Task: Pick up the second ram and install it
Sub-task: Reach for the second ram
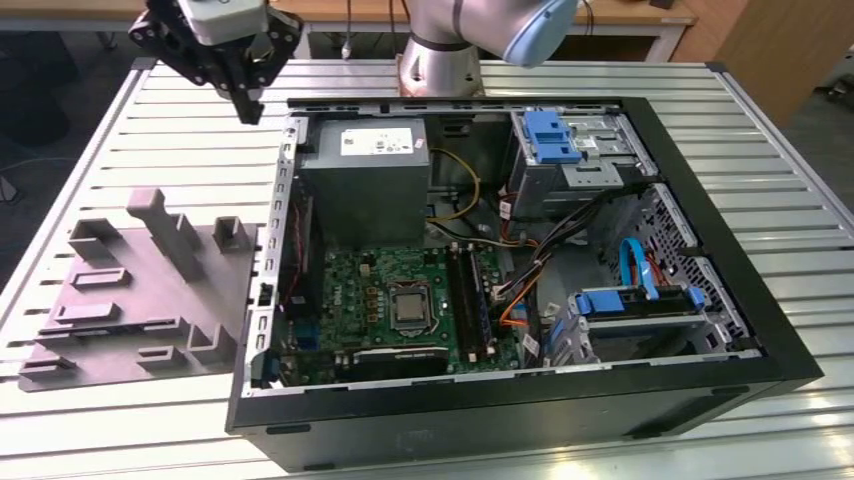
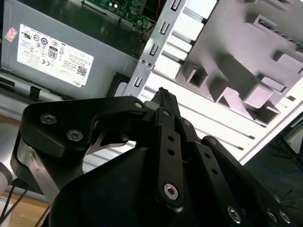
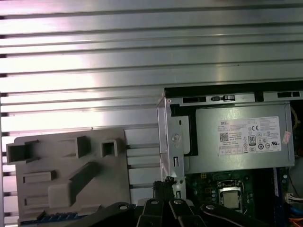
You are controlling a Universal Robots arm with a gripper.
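My gripper [image 1: 248,112] hangs high over the table, just outside the back corner of the open computer case [image 1: 667,390] on the exterior view's left. Its black fingers meet at the tips in both wrist views [image 2: 163,94] [image 3: 164,185], shut with nothing between them. A thin bluish strip [image 3: 61,216], seemingly the second ram, lies in a slot of the grey holder tray [image 3: 57,189]. In the exterior view it is a dark line [image 1: 114,324] across the tray [image 1: 134,290]. The green motherboard [image 1: 360,285] lies inside the case, with long dark memory slots [image 1: 467,295] beside the processor socket.
The grey power supply [image 1: 367,180] fills the back of the case on the exterior view's left. Blue drive brackets [image 1: 550,135] and loose cables [image 1: 534,250] sit on the exterior view's right. The tray's upright posts [image 1: 167,230] stick up. The ribbed metal table [image 1: 174,100] runs all around.
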